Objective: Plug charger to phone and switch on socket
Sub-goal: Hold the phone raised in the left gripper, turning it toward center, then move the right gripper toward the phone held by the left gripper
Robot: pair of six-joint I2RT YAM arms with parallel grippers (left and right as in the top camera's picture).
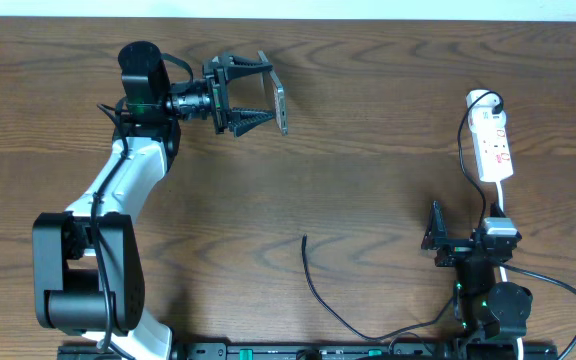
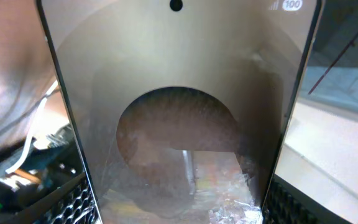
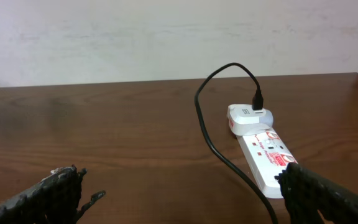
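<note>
Upper left, the left tool (image 1: 266, 92) clamps the stiff, slick phone (image 1: 281, 100) by its edges; the spread, empty right tool (image 1: 434, 230) should pinch the limp charger (image 1: 305, 255) behind its tip.

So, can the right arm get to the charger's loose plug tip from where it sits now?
Probably yes. The right end effector is open and empty, and the plug tip lies on bare table to its left, with nothing between them. It looks within range.
</note>
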